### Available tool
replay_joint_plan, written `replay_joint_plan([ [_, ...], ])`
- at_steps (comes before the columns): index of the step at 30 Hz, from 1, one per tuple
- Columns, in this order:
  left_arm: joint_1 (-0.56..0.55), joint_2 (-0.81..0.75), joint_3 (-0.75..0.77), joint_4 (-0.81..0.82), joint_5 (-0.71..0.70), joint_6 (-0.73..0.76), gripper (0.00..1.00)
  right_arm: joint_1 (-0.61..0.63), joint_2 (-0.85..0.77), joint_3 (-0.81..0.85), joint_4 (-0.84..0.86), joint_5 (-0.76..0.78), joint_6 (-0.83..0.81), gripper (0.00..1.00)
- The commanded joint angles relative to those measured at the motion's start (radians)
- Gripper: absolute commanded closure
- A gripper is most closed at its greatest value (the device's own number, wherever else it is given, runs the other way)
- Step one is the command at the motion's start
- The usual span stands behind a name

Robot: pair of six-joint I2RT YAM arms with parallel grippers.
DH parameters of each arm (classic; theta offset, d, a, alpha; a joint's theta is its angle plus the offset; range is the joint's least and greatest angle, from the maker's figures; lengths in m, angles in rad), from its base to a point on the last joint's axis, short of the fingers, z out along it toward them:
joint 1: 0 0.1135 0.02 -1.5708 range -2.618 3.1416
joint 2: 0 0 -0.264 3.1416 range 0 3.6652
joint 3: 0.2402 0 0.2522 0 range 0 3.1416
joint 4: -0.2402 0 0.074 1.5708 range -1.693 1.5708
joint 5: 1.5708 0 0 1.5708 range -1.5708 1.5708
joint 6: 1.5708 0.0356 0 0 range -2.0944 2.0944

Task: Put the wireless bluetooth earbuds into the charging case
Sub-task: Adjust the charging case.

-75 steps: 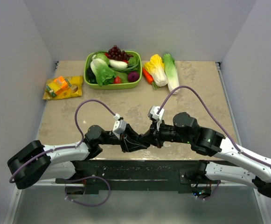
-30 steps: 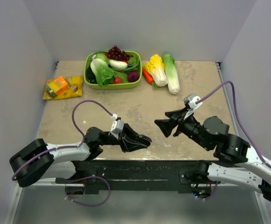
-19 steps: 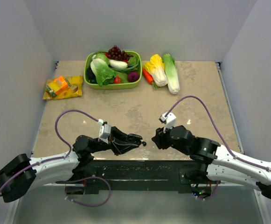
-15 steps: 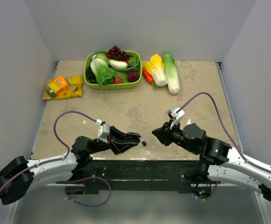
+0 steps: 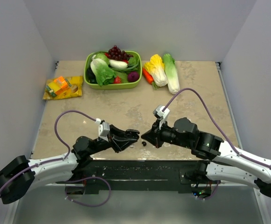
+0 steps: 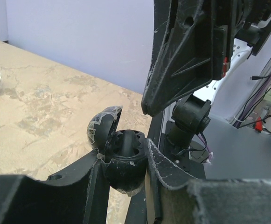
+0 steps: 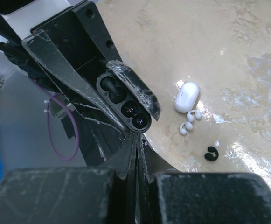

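The charging case (image 6: 124,164) is being clamped by the left gripper (image 5: 134,136); the closed right gripper (image 7: 136,140) is being held at its 3 o'clock.

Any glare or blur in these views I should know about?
Right wrist view: glare patches on the table beside the white case, bottom foreground blurred. Left wrist view: black charging case sharp, near foreground soft. Top view: even light, faint sheen on the table, no hard shadows.
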Motion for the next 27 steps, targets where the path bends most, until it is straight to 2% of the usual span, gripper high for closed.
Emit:
replay_joint_plan([
  [1, -0.002, 0.023, -0.014, 0.096, -0.001, 0.009, 1.00, -0.001, 0.008, 0.032, 0.045, -0.052, -0.021, 1.00],
  [16, -0.006, 0.065, -0.012, 0.163, 0.132, 0.018, 1.00, -0.001, 0.050, 0.035, 0.039, 0.000, -0.009, 1.00],
  [27, -0.018, 0.049, -0.014, 0.156, 0.140, 0.032, 1.00, -0.001, 0.031, 0.031, 0.039, 0.023, 0.005, 0.99],
])
